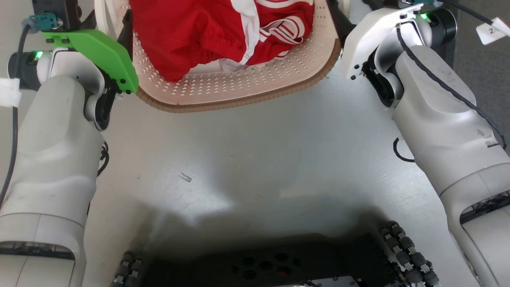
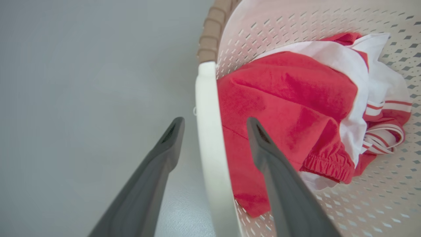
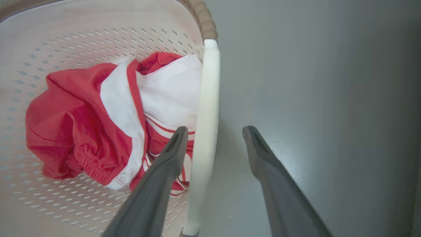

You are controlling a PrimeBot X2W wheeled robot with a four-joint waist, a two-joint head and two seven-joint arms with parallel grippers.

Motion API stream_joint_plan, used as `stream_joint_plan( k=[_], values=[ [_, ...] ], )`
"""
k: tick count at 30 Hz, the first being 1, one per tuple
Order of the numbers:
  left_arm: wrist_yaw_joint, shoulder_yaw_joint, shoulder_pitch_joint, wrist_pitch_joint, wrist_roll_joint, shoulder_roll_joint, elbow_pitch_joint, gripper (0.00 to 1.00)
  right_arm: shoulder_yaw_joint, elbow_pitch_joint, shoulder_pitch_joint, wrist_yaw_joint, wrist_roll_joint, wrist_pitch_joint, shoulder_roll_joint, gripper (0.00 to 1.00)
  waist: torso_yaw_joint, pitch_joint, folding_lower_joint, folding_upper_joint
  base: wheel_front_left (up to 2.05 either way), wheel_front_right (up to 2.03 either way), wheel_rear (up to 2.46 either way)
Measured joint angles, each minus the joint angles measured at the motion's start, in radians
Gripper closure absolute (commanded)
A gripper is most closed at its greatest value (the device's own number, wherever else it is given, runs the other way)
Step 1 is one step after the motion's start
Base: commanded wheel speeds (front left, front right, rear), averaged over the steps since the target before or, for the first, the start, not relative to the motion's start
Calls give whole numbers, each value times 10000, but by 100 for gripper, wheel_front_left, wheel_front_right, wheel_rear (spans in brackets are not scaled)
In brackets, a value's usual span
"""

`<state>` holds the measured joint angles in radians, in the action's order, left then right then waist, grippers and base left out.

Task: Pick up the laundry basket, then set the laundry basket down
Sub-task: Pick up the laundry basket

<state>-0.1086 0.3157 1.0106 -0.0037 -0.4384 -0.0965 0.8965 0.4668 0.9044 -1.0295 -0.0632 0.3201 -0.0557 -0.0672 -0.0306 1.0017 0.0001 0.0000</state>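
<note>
We found left gripper (image 2: 214, 121) and right gripper (image 3: 215, 130) spread astride the handles (image 2: 207, 131) of the laundry basket (image 1: 239, 85), clasping nothing; lift and set-down seemingly not yet done.

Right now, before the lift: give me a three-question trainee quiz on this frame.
1. True or false: the left tool is shut on the white side handle of the cream-white perforated plastic laundry basket with the brown woven-look rim.
2. What lies in the laundry basket? A) a crumpled red-and-white fabric garment B) a blue towel C) nothing
3. What stands between the two fingers of the right tool?
Key: 1 false, it is open, astride the handle. 2 A. 3 the other white side handle.
</note>
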Motion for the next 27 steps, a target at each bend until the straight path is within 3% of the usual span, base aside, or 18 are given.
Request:
stream_joint_plan(
  k=[1,2,27],
  values=[
    [-10,-15,50,40,-63,25,77,80,42,77,-59,-35,50,61,0,100,20,17,0,0,0,0,0],
    [-10,-10,93,44,-88,38,148,100,75,94,-91,-86,163,96,-2,100,40,33,0,0,0,0,0],
    [-115,58,456,-604,-334,518,1720,100,546,1421,-281,-161,989,-65,182,100,237,-479,0,0,0,0,0]
  ],
)
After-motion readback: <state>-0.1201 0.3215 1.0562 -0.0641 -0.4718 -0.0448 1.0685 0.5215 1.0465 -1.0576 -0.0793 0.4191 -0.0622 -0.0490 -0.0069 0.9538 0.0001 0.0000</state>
